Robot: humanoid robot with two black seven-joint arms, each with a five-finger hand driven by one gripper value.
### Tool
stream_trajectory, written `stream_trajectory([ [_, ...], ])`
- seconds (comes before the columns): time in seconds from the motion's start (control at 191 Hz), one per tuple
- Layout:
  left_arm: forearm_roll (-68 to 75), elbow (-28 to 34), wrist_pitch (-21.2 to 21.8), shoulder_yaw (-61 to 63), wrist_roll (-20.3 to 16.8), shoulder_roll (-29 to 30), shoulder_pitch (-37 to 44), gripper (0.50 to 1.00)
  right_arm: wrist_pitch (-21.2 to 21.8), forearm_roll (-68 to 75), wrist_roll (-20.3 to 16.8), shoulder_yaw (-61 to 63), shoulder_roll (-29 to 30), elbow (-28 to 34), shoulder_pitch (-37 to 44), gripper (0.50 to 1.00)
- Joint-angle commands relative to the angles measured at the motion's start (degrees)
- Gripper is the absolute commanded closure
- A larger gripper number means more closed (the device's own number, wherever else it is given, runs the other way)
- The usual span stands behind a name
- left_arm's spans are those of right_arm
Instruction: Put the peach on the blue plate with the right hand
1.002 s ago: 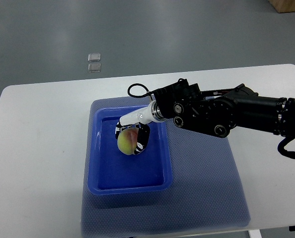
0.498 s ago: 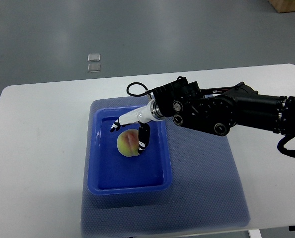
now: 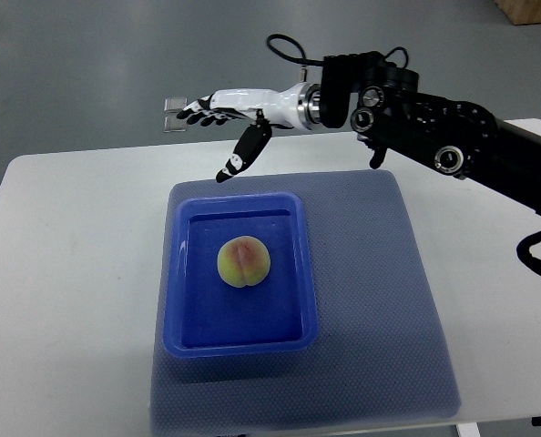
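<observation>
A yellow-pink peach [image 3: 244,262] lies in the middle of the blue rectangular plate [image 3: 184,320], free of any hand. My right hand [image 3: 223,123] is white and black, open with fingers spread, raised well above and behind the plate's far edge. Its black arm [image 3: 434,137] comes in from the right edge. The left arm is out of sight.
The plate sits on a blue-grey mat [image 3: 380,319] on a white table [image 3: 70,273]. Two small clear squares [image 3: 172,114] lie on the grey floor beyond the table. A brown box corner [image 3: 530,9] shows at the top right.
My right hand let go of the peach in the plate, opened, and rose up and back away from it. The peach now rests alone in the plate.
</observation>
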Motion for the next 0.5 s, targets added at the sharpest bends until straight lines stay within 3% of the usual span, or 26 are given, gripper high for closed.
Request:
stream_trajectory([
  [0.0, 0.0, -0.1, 0.0, 0.0, 0.0, 0.0, 0.0, 0.500, -1.8, 1.3, 0.1, 10.9, -2.9, 0.0, -8.4, 0.566],
  [0.031, 0.0, -0.1, 0.0, 0.0, 0.0, 0.0, 0.0, 0.500, -1.8, 1.3, 0.1, 10.9, -2.9, 0.0, -8.4, 0.566],
  [0.037, 0.0, -0.1, 0.0, 0.0, 0.0, 0.0, 0.0, 0.500, -3.2, 3.2, 0.1, 18.1, -2.7, 0.0, -13.4, 0.568],
  [0.058, 0.0, -0.1, 0.0, 0.0, 0.0, 0.0, 0.0, 0.500, -4.2, 5.0, 0.2, 22.6, -2.5, 0.0, -16.8, 0.568],
  [0.189, 0.0, -0.1, 0.0, 0.0, 0.0, 0.0, 0.0, 0.500, -8.0, 15.6, 2.9, 35.6, 0.4, -0.4, -27.2, 0.566],
  [0.493, 0.2, -0.2, 0.0, 0.1, 0.2, 0.0, 0.1, 0.500, -9.3, 38.4, 9.3, 41.4, 2.0, -3.9, -33.5, 0.566],
])
